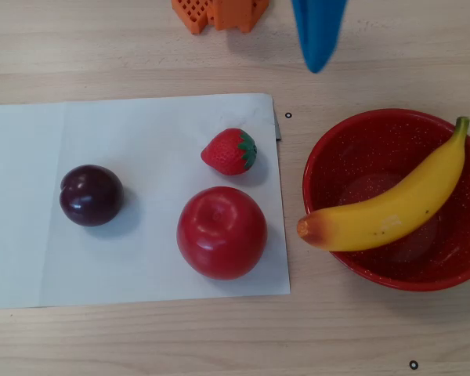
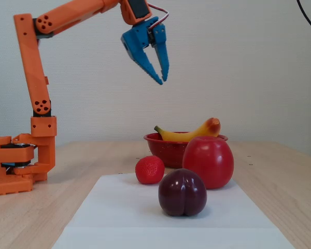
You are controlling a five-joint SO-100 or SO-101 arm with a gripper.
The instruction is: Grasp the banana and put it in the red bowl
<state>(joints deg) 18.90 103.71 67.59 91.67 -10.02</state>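
One end effector (image 2: 161,80) raised high, tips nearly closed

Pincer (image 1: 318,47) cropped by top edge

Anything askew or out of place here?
Only the banana: it lies across the bowl, its orange end poking past the rim toward the apple. The gripper is empty, raised above.

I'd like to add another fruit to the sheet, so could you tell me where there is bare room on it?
In the overhead view, the white paper is bare left of the plum, and between the plum and the apple. It is crowded at the right edge, where the strawberry sits close above the apple. The red bowl is taken by the banana.
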